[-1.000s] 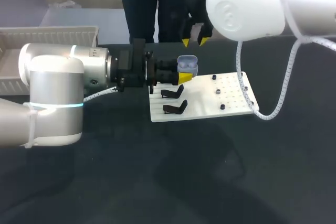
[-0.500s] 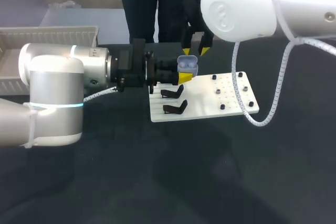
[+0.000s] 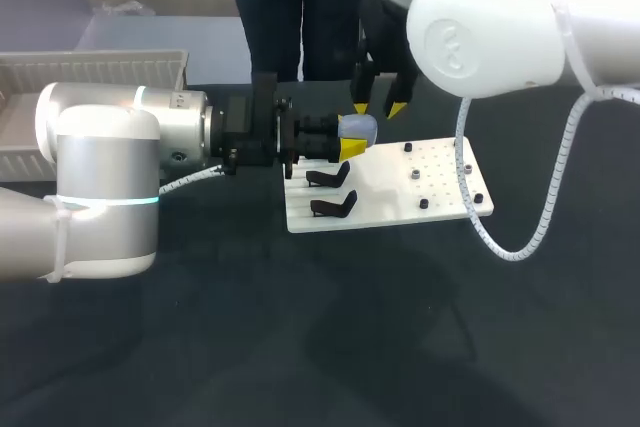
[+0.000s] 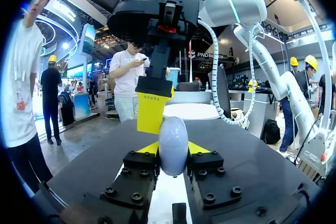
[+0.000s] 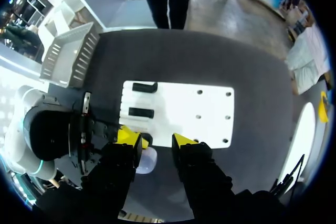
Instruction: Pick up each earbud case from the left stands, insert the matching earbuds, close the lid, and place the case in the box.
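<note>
A pale blue earbud case (image 3: 360, 129) with its lid down is held above the far-left edge of the white board (image 3: 390, 209). My left gripper (image 3: 349, 139) is shut on it from both sides; in the left wrist view the case (image 4: 173, 142) stands upright between the fingers. My right gripper (image 3: 378, 108) hangs just above the case, open, with nothing between its fingers. One of its yellow fingertips (image 4: 152, 111) rests against the case's top. In the right wrist view the case (image 5: 147, 160) lies under one finger of the right gripper (image 5: 156, 140). Two black stands (image 3: 332, 177) (image 3: 335, 207) on the board are bare.
Several small dark pieces (image 3: 413, 174) sit on the right half of the board. A white ribbed box (image 3: 90, 69) stands at the back left, also seen in the right wrist view as the box (image 5: 68, 56). A person stands beyond the table's far edge.
The case's lid, open a second ago, is now down. My right gripper has come down and sideways onto the case's top. The left arm has held still.
</note>
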